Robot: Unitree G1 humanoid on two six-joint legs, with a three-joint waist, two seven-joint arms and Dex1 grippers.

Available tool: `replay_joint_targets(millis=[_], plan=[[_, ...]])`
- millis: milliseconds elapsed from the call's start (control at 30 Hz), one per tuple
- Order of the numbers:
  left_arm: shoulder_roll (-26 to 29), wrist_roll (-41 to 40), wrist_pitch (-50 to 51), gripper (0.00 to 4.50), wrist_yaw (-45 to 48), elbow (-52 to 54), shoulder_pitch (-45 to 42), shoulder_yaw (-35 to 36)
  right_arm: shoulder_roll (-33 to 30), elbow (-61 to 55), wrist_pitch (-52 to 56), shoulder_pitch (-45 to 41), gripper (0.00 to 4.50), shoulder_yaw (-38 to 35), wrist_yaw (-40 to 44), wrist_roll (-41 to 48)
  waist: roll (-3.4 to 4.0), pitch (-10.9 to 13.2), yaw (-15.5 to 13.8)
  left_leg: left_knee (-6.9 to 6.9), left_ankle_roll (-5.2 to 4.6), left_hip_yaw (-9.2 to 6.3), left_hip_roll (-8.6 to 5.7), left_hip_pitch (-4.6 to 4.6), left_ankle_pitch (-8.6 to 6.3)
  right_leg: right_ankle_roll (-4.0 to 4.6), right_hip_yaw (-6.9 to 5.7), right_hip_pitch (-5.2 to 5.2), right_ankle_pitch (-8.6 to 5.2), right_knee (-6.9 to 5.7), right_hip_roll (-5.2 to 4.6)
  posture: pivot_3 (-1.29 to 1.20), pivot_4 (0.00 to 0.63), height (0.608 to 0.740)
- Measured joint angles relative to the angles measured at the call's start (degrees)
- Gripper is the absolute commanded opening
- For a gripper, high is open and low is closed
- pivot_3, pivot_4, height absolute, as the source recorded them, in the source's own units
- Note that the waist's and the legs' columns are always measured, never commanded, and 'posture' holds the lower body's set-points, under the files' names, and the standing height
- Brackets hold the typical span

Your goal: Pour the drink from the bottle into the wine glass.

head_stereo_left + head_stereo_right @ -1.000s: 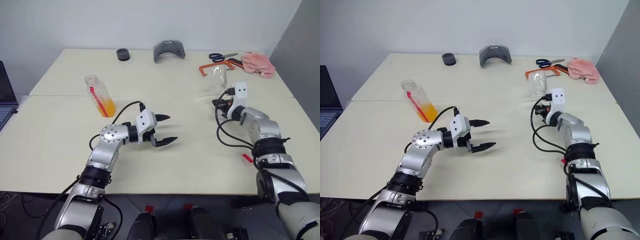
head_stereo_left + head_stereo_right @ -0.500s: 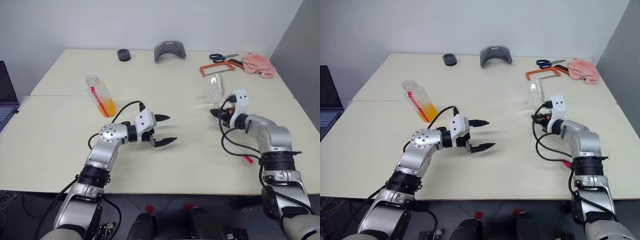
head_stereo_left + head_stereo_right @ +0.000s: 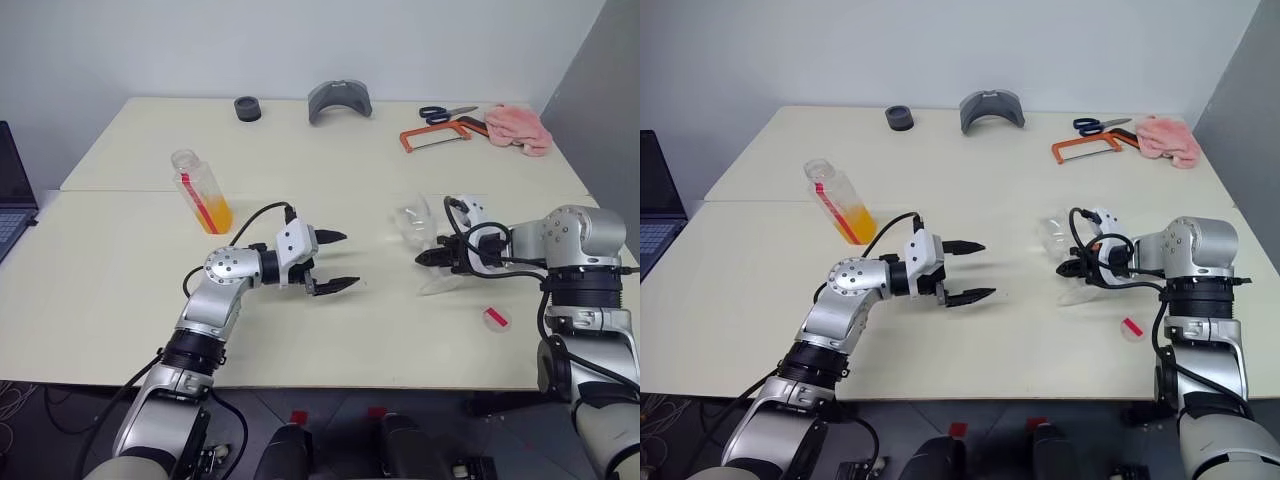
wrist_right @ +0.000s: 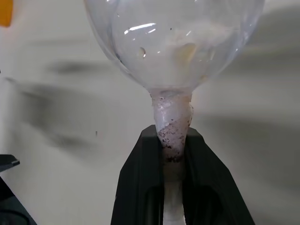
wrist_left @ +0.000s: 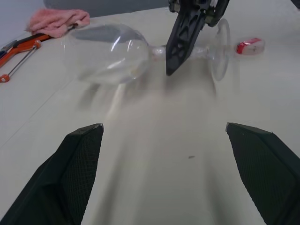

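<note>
The bottle (image 3: pixel 203 192) stands uncapped at the table's left, its lower part holding the orange drink (image 3: pixel 214 215). The wine glass (image 3: pixel 411 222) is empty and tipped on its side, bowl toward the back of the table, foot (image 5: pixel 220 49) toward the front edge. My right gripper (image 4: pixel 171 138) is shut on its stem (image 4: pixel 171 117), and shows too in the head view (image 3: pixel 424 258). Whether the glass touches the table I cannot tell. My left gripper (image 3: pixel 336 262) hangs open and empty over the table's middle, pointing at the glass, a hand's length from the bowl (image 5: pixel 108 54).
A pinkish-red cap (image 3: pixel 496 318) lies near the front right edge. Along the back stand a black ring (image 3: pixel 246 108), a grey curved piece (image 3: pixel 338 100), scissors (image 3: pixel 445 113), an orange saw (image 3: pixel 435 137) and a pink cloth (image 3: pixel 517 128). A laptop (image 3: pixel 10 190) sits far left.
My right gripper has drawn back toward me and turned, tipping the wine glass from upright onto its side. The left gripper and the bottle have stayed put.
</note>
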State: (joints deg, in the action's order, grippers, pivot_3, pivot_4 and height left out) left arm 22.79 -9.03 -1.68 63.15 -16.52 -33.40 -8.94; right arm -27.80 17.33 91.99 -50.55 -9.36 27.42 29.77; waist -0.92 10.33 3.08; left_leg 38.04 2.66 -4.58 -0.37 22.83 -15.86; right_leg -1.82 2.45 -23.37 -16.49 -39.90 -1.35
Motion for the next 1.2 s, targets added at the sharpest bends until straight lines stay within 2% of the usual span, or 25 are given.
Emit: replay_joint_targets(millis=[100, 133, 500, 767, 1133, 1200], plan=[[0.0, 0.0, 0.0, 4.50, 0.0, 0.0, 0.0, -0.1, -0.3, -0.1, 0.0, 0.7, 0.15, 0.6, -0.5, 1.2, 0.00, 0.0, 0.0, 0.00, 0.00, -0.01, 0.00, 0.00, 0.00, 0.00, 0.01, 0.00, 0.00, 0.00, 0.00, 0.00, 0.150, 0.740], [0.0, 0.0, 0.0, 4.50, 0.0, 0.0, 0.0, -0.1, -0.5, -0.2, 0.0, 0.7, 0.87, 0.7, -0.6, 1.5, 0.00, 0.0, 0.0, 0.00, 0.00, -0.01, 0.00, 0.00, 0.00, 0.00, 0.00, 0.00, 0.00, 0.00, 0.01, 0.00, 0.150, 0.740], [0.0, 0.0, 0.0, 4.50, 0.0, 0.0, 0.0, -0.1, -1.2, -2.1, 0.0, 1.7, 4.48, 2.1, -1.5, 5.2, 0.00, 0.0, 0.0, 0.01, 0.00, -0.02, 0.01, 0.00, 0.00, 0.00, 0.00, 0.00, 0.00, 0.00, 0.01, 0.00, 0.150, 0.740], [-0.3, 0.2, -0.1, 4.50, -0.2, 0.0, 0.1, -0.3, -7.2, 1.4, 0.0, -2.5, 4.48, 11.8, 3.0, 7.0, 0.00, 0.0, 0.0, 0.02, 0.00, 0.00, -0.01, 0.00, 0.00, 0.00, 0.00, 0.01, 0.00, 0.03, 0.02, 0.00, 0.150, 0.740], [-0.6, 0.4, -1.0, 4.50, -1.2, 0.8, 2.0, -1.2, -9.3, 16.0, -10.3, -13.4, 4.48, 31.8, 21.5, -0.5, 0.00, 0.0, 0.1, 0.02, 0.00, -0.03, 0.01, 0.00, 0.00, 0.00, -0.01, -0.01, 0.00, 0.05, 0.03, 0.00, 0.150, 0.740], [-0.6, 0.4, -1.0, 4.50, -1.2, 1.5, 2.6, -1.8, -8.9, 18.5, -12.3, -14.3, 4.08, 33.4, 24.3, -2.2, 0.00, 0.0, 0.1, 0.02, 0.00, -0.05, 0.02, -0.01, 0.00, 0.00, -0.01, -0.01, 0.00, 0.04, 0.03, 0.00, 0.150, 0.740]])
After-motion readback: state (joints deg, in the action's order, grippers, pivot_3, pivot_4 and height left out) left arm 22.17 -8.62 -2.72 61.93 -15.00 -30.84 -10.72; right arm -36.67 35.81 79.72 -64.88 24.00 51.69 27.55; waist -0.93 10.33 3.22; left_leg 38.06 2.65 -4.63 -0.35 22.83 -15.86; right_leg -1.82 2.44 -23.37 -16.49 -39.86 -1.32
